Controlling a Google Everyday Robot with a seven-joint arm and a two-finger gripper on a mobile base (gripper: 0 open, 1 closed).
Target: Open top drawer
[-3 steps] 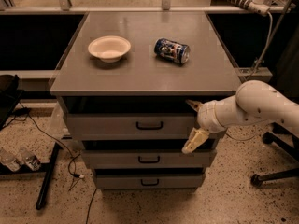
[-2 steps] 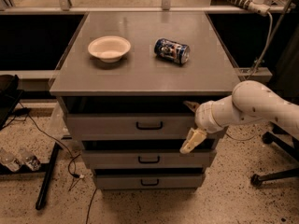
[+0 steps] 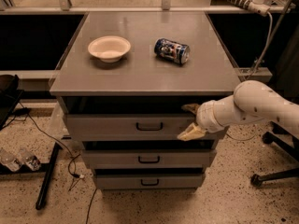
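The top drawer (image 3: 112, 125) is the widest of three grey drawers under the grey tabletop, with a small black loop handle (image 3: 149, 126) at its middle. A dark gap shows above its front. My gripper (image 3: 189, 121) comes in from the right on a white arm. It is at the right part of the drawer front, right of the handle. Its fingers are apart: the upper tan fingertip (image 3: 190, 108) is at the front's top edge and the lower one (image 3: 188, 134) at its bottom edge.
On the tabletop (image 3: 145, 73) sit a white bowl (image 3: 109, 48) and a blue can (image 3: 172, 51) on its side. Two narrower drawers (image 3: 148, 158) lie below. Black stands and cables (image 3: 46, 176) are on the floor at left, and a chair base (image 3: 275, 171) at right.
My gripper has partly closed at the top drawer's front. The drawer, bowl and can have not visibly moved.
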